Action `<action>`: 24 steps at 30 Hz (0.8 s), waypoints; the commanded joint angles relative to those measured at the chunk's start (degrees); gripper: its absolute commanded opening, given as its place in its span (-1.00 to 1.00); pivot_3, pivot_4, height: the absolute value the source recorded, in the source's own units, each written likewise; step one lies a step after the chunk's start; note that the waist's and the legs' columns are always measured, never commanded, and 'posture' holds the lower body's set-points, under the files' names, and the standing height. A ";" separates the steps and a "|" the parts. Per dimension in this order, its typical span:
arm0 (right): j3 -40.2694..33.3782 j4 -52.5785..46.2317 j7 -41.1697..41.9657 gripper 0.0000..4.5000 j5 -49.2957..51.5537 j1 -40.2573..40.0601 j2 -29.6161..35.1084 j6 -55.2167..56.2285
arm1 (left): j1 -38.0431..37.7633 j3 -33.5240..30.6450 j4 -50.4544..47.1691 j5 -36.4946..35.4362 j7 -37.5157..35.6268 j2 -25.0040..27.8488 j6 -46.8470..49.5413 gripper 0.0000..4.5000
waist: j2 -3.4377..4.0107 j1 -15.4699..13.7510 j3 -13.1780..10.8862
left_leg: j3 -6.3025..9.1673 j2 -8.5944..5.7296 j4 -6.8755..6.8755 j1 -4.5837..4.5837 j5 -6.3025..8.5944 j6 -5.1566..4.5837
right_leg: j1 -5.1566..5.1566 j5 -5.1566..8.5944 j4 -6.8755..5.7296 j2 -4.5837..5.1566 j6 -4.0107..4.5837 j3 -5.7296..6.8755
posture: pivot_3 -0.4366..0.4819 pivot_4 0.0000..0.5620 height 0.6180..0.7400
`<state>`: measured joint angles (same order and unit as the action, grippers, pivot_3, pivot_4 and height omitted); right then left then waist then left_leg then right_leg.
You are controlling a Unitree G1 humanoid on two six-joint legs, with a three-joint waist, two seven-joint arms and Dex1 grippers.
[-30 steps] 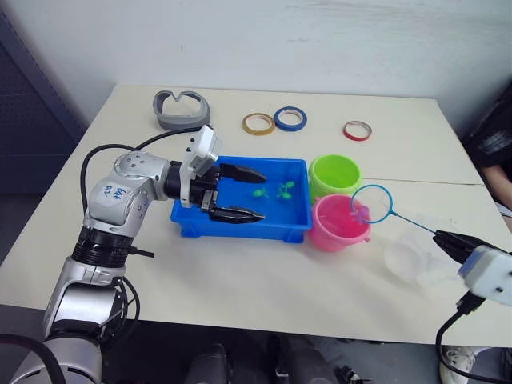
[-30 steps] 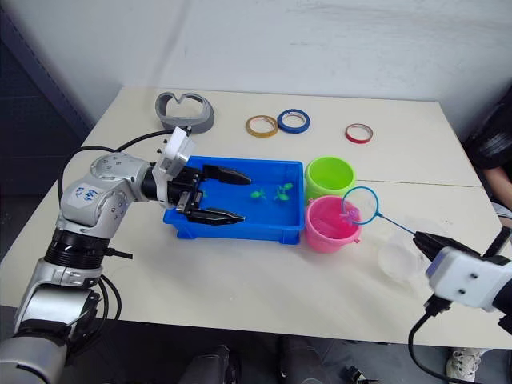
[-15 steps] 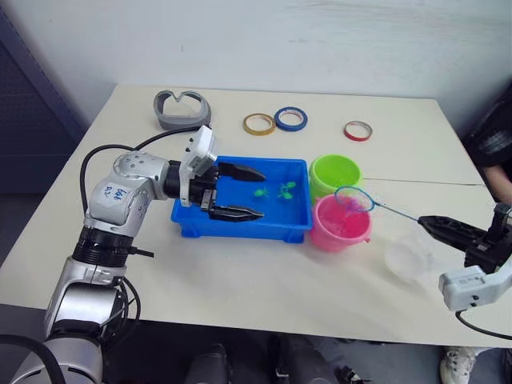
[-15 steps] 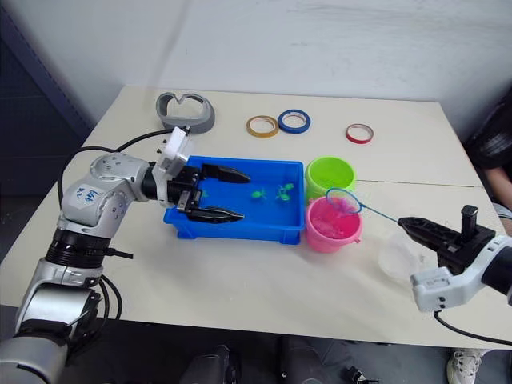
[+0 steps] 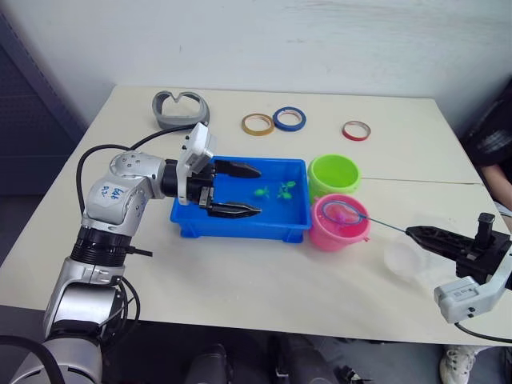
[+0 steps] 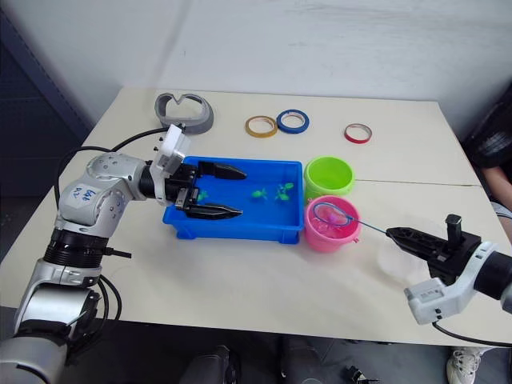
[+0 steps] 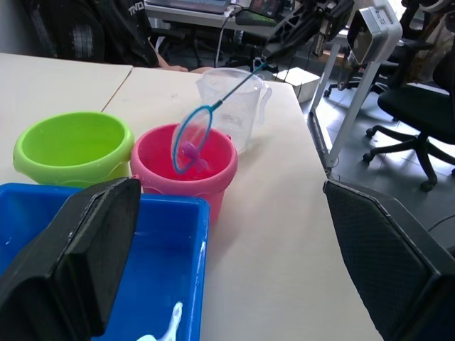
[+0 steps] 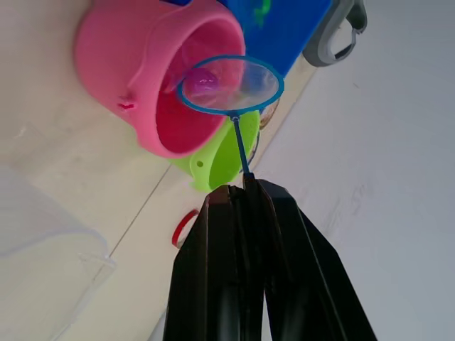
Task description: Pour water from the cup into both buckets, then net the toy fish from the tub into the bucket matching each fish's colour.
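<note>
The blue tub (image 5: pixel 240 218) holds green toy fish (image 5: pixel 277 190), and my left gripper (image 5: pixel 256 190) hangs open over its water. Right of the tub stand the lime green bucket (image 5: pixel 334 173) and the pink bucket (image 5: pixel 340 228). My right gripper (image 5: pixel 411 233) is shut on the thin handle of the net (image 5: pixel 344 212). The blue hoop lies over the pink bucket's mouth with a pink fish (image 8: pixel 205 84) in its mesh. The clear cup (image 5: pixel 405 256) stands under my right gripper, right of the pink bucket.
A grey curved holder (image 5: pixel 181 110) lies at the table's back left. Yellow (image 5: pixel 258 124), blue (image 5: pixel 288 118) and red (image 5: pixel 356 130) tape rings lie along the back. A person's dark sleeve (image 5: pixel 492 144) shows at the right edge.
My right gripper turned and carried the net left and down. The hoop went from upright beside the pink bucket to lying over its mouth. The left gripper has hardly moved.
</note>
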<state>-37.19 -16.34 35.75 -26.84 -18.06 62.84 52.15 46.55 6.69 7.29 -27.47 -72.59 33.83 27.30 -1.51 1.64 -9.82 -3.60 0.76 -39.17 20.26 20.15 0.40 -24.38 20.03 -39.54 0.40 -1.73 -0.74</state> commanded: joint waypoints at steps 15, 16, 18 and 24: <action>-0.61 1.16 -3.29 -1.00 -1.46 3.41 -1.11 -1.27 | 0.25 -2.16 -0.81 0.69 0.87 0.25 -1.49 0.99 | 0.00 0.02 0.00 | -0.08 0.01 -0.02 -0.05 0.00 0.00 | -0.01 0.00 -0.06 -0.02 0.00 -0.08 | -0.05 -0.47 1.00; -1.03 2.00 -3.97 -1.00 -1.31 4.79 -1.14 -3.18 | 0.38 -2.21 -0.59 0.75 0.86 0.20 -1.55 0.99 | 0.00 0.07 0.00 | -0.07 0.02 -0.01 -0.05 0.00 0.00 | -0.01 0.00 -0.07 -0.03 0.00 -0.08 | -0.05 -0.47 1.00; -0.41 3.43 -3.37 -1.00 1.10 5.68 -0.80 -6.04 | 0.44 -2.26 -0.49 0.82 0.88 0.08 -1.56 0.99 | 0.00 0.06 0.01 | -0.09 0.02 -0.01 -0.05 0.00 0.01 | -0.01 0.00 -0.08 -0.03 0.00 -0.10 | -0.05 -0.47 1.00; 4.60 -5.82 6.03 -1.00 30.48 3.07 -2.53 -33.68 | -0.49 -2.69 2.04 2.23 0.92 1.34 -2.59 0.99 | 0.00 -0.14 0.00 | -0.07 0.03 0.01 -0.03 0.00 0.00 | -0.01 0.00 -0.02 -0.02 0.00 -0.09 | -0.05 -0.47 1.00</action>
<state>-32.17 -16.63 39.83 -8.42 -15.56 60.41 31.36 46.49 5.56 8.15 -26.28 -71.79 34.09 26.18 -1.51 1.50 -9.82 -3.67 0.79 -39.18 20.23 20.15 0.40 -24.39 20.03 -39.59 0.39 -1.73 -0.83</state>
